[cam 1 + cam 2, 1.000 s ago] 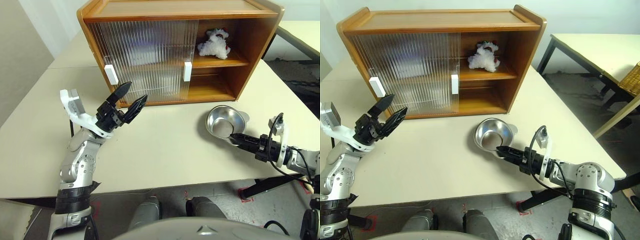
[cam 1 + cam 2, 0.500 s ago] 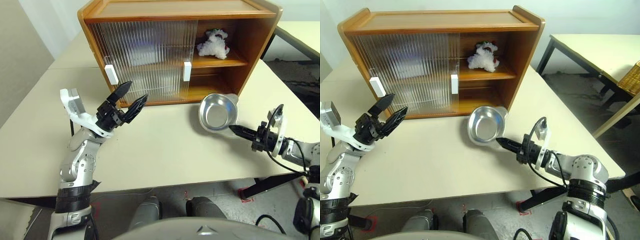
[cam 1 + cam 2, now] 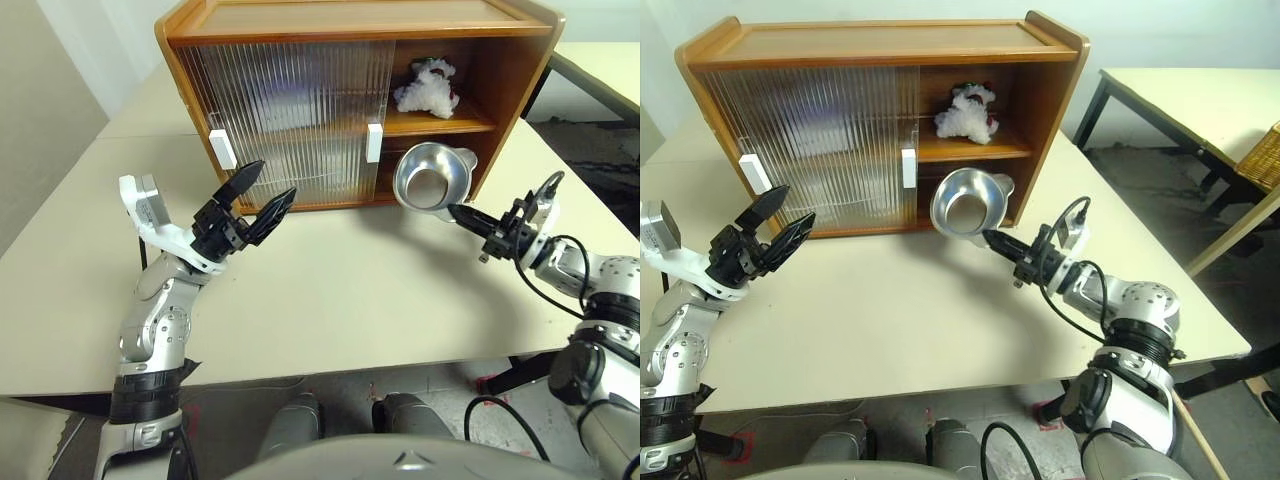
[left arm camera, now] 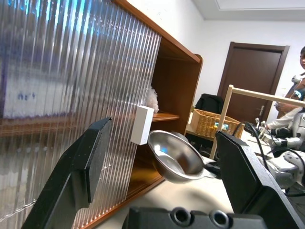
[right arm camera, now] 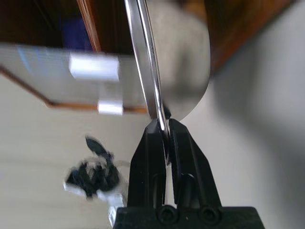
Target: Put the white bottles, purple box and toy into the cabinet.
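The cabinet (image 3: 350, 22) stands at the back of the table, its two ribbed doors (image 3: 290, 110) slid left and its right side open. The toy (image 3: 428, 88) lies on the upper shelf there. My right gripper (image 3: 453, 211) is shut on the rim of a shallow metal bowl (image 3: 425, 178), held tilted in the air just before the open lower compartment. My left gripper (image 3: 274, 181) hovers open in front of the left door, holding nothing. Behind the ribbed door a pale shape with blue print (image 4: 24, 93) shows dimly. The white bottles and purple box are hidden.
The tan table (image 3: 330, 300) spreads wide in front of the cabinet, its near edge below my arms. A second table (image 3: 1200, 95) and a wicker basket (image 3: 1262, 160) stand to the right. A person (image 4: 298, 67) stands far off.
My right gripper has closed on the bowl's rim, lifted it off the table and carried it up toward the cabinet's open right side. The left arm has not moved.
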You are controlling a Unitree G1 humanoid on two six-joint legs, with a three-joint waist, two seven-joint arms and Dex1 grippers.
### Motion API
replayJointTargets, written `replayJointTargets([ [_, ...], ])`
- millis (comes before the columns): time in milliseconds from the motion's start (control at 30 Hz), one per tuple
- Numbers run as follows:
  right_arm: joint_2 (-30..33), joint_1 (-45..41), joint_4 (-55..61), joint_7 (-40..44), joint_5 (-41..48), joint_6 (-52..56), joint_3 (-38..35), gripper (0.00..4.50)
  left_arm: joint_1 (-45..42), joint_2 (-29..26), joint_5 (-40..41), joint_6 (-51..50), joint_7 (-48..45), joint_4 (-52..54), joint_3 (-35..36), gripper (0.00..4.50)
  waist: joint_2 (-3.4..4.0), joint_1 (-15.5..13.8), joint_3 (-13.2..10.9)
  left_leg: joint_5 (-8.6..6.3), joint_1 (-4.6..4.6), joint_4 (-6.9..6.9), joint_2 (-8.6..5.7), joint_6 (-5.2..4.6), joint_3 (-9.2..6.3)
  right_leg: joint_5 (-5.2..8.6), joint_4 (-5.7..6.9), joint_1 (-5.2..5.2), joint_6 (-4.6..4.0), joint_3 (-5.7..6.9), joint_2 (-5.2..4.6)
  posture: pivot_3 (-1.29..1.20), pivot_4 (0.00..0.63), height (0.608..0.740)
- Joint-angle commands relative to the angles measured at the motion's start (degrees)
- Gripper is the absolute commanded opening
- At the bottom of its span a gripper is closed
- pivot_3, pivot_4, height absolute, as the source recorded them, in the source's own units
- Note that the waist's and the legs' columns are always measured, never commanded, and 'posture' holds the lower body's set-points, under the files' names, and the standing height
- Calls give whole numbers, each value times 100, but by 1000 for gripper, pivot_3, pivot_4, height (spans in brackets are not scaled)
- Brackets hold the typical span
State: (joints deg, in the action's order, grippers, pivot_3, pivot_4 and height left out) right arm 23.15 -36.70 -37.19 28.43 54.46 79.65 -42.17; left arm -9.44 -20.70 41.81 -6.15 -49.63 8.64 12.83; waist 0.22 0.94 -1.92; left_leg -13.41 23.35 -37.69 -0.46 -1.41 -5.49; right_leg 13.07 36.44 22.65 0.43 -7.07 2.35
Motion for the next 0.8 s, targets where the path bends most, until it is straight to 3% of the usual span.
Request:
replayJointTargets([
  [33,-278,-378,-496,-375,13,-524,-199,9,38,-62,-90,1,-5,10,15,4500,2,9,1,0,-1,0,1,-1,1,-1,1,1,1,0,0,3,32,740],
  [367,-673,-901,-1477,-1105,-67,-1909,-326,9,105,-133,-34,-44,105,156,89,4500,7,-24,2,2,3,0,4,-3,1,-7,8,9,-14,2,1,26,35,740],
  [800,-894,-1567,-2535,-1469,-40,-3683,-442,9,140,-201,-9,-94,146,237,117,4500,10,-42,1,0,7,2,7,-1,1,-10,16,19,-19,4,1,26,38,740],
])
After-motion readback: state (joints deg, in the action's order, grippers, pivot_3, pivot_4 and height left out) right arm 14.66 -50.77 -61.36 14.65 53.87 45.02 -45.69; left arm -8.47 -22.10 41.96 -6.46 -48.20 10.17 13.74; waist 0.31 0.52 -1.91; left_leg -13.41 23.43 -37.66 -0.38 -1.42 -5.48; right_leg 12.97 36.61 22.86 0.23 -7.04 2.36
